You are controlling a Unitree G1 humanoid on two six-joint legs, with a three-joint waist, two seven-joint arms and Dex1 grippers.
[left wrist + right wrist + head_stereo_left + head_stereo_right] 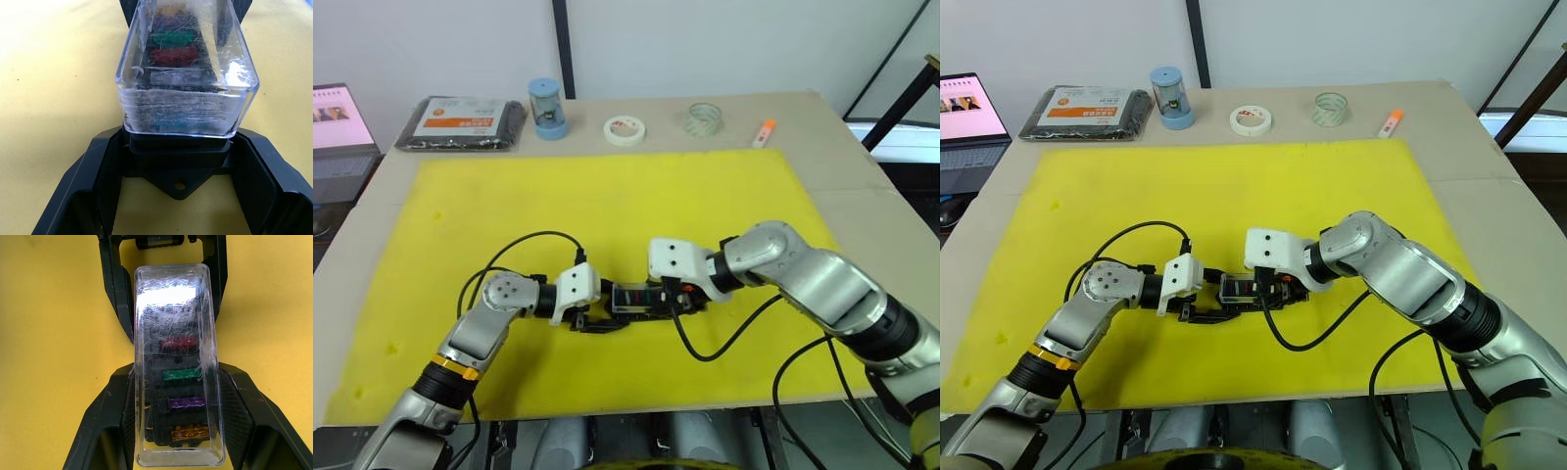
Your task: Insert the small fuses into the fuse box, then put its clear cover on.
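Clear cover (177,364) seated over fuse box (178,169), fuses (182,375) visible beneath. Left end effector (178,196) and right end effector (178,431) both gripping, fingers flanking opposite ends of box on yellow mat (607,196).

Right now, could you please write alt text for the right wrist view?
A clear cover sits over the black fuse box, with red, green, purple and orange fuses showing through. The right gripper flanks its near end, the left gripper its far end, on yellow foam.
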